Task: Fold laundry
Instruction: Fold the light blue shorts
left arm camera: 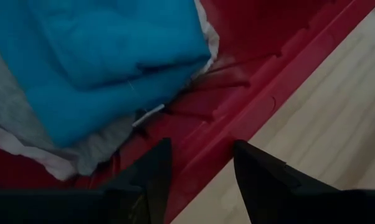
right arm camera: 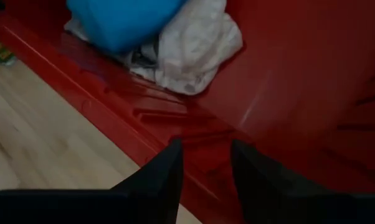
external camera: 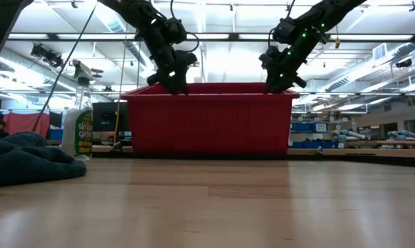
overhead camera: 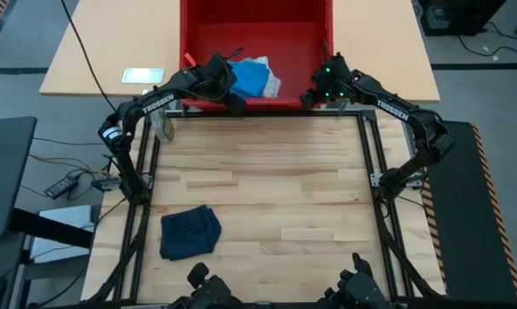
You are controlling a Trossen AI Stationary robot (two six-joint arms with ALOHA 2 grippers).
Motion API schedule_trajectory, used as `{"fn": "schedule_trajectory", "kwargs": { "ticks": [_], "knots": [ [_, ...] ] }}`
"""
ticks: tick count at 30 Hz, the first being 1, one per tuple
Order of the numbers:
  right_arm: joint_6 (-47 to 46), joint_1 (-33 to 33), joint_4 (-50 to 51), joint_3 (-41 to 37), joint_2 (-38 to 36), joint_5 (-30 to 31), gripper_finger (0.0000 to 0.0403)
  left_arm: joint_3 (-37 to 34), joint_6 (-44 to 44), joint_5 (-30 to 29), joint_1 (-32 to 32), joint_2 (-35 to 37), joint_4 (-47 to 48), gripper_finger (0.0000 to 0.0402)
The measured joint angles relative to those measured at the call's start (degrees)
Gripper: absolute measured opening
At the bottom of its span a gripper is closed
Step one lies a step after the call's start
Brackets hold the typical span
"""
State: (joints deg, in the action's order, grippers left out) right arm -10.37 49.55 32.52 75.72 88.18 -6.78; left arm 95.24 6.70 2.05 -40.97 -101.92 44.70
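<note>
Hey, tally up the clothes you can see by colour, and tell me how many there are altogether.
Dark navy garment, on the table: 1
Bright blue garment, in the red basket: 1
White garment, in the basket: 1
Light grey garment, under the blue one: 1
Total: 4

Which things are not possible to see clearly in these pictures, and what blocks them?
- Basket contents: hidden by its red wall in the low view.
- Grey garment: mostly under the blue garment in the left wrist view.
- White garment: partly under the blue one and crumpled in the right wrist view, so its kind is unclear.
- Navy garment: cut by the frame edge in the low view.
- Spray bottle label: too small to read.
</note>
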Motion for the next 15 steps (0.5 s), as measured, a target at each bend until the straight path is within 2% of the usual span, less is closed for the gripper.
{"fn": "schedule_trajectory", "kwargs": {
  "ticks": [4,15],
  "knots": [
    [0.1,-0.2,-1.0,-0.6,-0.3,2.3,0.0142,0.0,0.2,0.0,-0.9,0.1,-3.6,0.0172],
    [0.2,-1.1,-2.0,-3.6,-0.6,2.7,0.0142,-0.2,0.7,-0.5,-2.8,-0.2,-14.5,0.0171]
  ]
}}
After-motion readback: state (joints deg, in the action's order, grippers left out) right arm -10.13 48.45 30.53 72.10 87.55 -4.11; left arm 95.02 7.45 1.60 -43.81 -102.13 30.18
